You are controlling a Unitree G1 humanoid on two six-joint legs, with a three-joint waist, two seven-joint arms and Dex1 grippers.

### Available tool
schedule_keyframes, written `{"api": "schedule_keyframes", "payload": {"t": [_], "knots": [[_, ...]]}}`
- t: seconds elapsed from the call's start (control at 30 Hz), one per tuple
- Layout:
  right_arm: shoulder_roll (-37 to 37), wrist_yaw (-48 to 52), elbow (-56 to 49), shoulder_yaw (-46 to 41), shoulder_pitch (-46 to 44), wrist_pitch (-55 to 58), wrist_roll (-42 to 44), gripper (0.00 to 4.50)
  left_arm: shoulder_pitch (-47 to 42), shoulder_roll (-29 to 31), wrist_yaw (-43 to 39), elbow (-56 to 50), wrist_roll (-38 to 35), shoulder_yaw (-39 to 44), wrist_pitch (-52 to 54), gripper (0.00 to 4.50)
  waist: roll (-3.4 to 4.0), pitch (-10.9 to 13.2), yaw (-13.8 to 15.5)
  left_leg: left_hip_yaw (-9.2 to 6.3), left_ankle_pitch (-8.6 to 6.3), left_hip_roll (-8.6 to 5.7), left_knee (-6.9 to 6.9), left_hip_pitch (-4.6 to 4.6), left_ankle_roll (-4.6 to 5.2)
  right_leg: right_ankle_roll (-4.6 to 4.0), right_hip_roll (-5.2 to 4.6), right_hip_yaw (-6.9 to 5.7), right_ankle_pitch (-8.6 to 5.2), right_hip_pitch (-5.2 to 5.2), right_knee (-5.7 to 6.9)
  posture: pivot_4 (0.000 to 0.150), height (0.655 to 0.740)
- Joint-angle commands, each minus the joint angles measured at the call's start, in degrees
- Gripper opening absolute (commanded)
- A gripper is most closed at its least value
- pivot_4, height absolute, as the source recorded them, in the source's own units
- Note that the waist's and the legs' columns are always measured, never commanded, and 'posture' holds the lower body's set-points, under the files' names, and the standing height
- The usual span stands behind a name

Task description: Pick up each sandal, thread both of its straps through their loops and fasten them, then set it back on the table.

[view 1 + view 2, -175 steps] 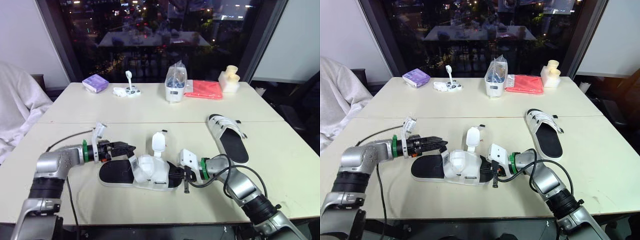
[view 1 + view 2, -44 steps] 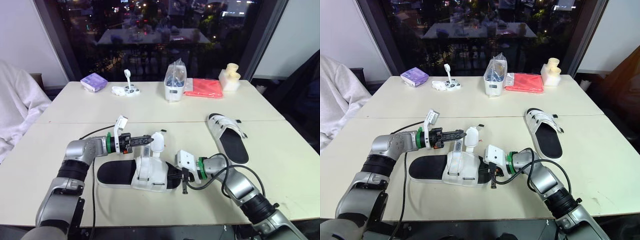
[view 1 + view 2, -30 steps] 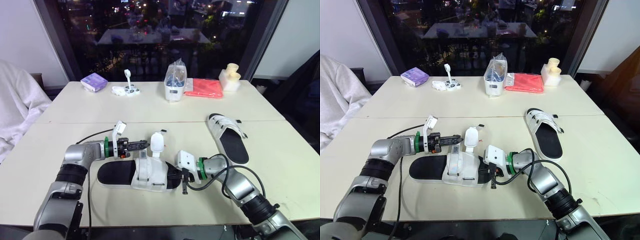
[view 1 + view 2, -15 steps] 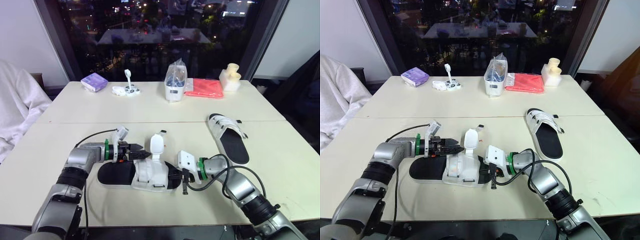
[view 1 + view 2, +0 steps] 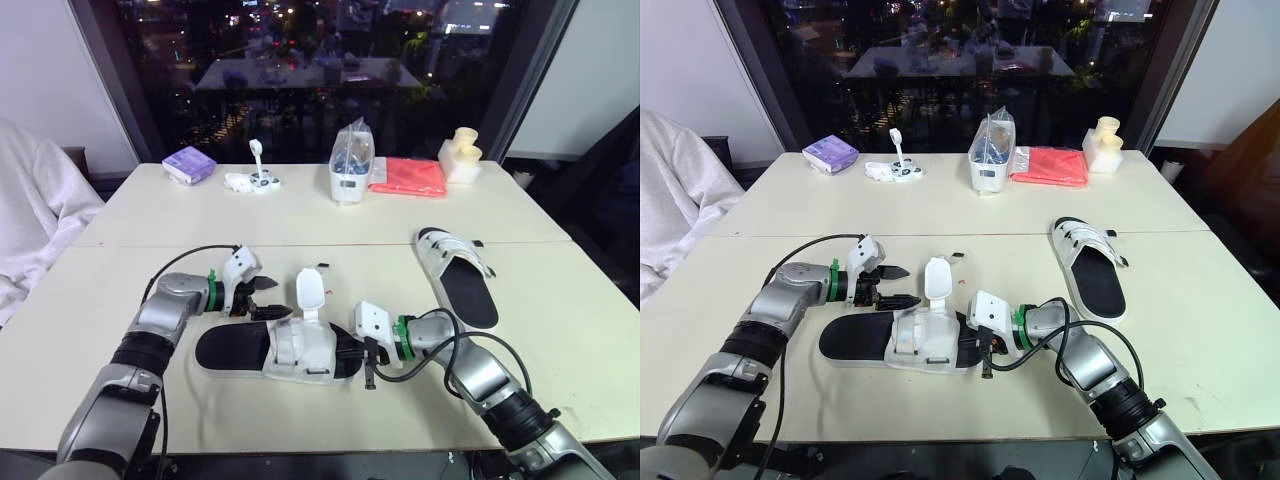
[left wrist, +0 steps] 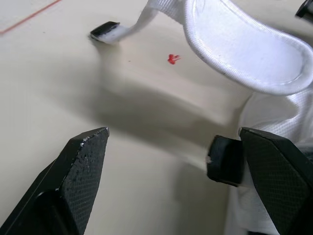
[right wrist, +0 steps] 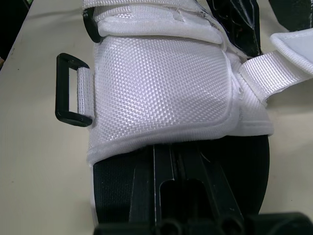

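Note:
The near sandal [image 5: 232, 349], black-soled with a white mesh upper, lies flat on the table in front of me. One white strap flap [image 5: 309, 290] stands upright from it, and a black loop [image 7: 68, 90] sticks out from the side of the upper. My left gripper [image 5: 266, 298] is open just left of that flap, with bare table between its fingers [image 6: 80, 169]. My right gripper [image 5: 362, 352] is shut on the sandal's sole at its right end. The second sandal [image 5: 458, 275] lies at the right, straps across it.
Along the far side of the table stand a purple box [image 5: 190, 164], a small white item [image 5: 253, 181], a clear bag of things [image 5: 350, 165], a red cloth [image 5: 408, 178] and a cream holder [image 5: 458, 157]. A pale cloth lies draped over a chair at the left edge.
My left gripper, open and reaching at the strap flap before, has stayed open and drawn back slightly to the left. The flap stands free. The right gripper and the sandal have stayed put.

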Motion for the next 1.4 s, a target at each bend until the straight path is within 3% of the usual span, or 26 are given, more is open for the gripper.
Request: {"api": "schedule_keyframes", "payload": {"t": [0.03,0.2,0.63,1.03,1.4], "knots": [[-0.9,-0.5,3.4,2.5,2.1,2.7,-3.7,0.0,0.2,-0.4,2.4,4.9,3.8,-1.3,-1.4,4.45,0.0,0.0,0.0,0.0,0.0,0.0,0.0,0.0,0.0,0.03,0.0,0.0,0.02,0.01,0.0,0.15,0.74],[-0.8,-0.7,3.4,2.5,2.1,2.7,-3.8,0.0,-3.1,-1.4,2.6,8.8,1.4,2.5,0.6,4.45,-0.07,0.0,0.0,0.0,0.0,0.0,0.01,0.0,0.01,0.14,0.0,-0.03,0.07,0.0,0.01,0.15,0.74],[-0.2,-1.0,4.1,2.7,1.8,2.2,-4.1,0.0,-12.3,-2.9,-0.7,11.4,-10.2,13.6,19.9,4.45,-0.14,0.0,-0.1,0.0,0.02,0.0,0.06,-0.03,0.03,0.19,0.08,-0.07,0.1,-0.01,0.09,0.15,0.74],[-0.3,-1.0,4.0,2.6,1.6,2.3,-4.4,0.0,-11.3,-3.9,-4.3,8.4,-13.4,12.8,31.9,4.45,-0.15,0.0,-0.1,0.0,0.03,0.0,0.14,-0.03,0.03,0.2,0.12,-0.07,0.11,0.03,0.13,0.15,0.74],[0.3,-1.1,4.6,2.5,1.2,2.2,-4.8,0.0,-14.2,-10.0,-1.9,14.3,-12.6,11.7,30.9,4.45,-0.15,0.0,-0.1,-0.01,0.03,0.01,0.34,-0.03,0.03,0.2,0.14,-0.07,0.11,0.05,0.29,0.15,0.74]]}}
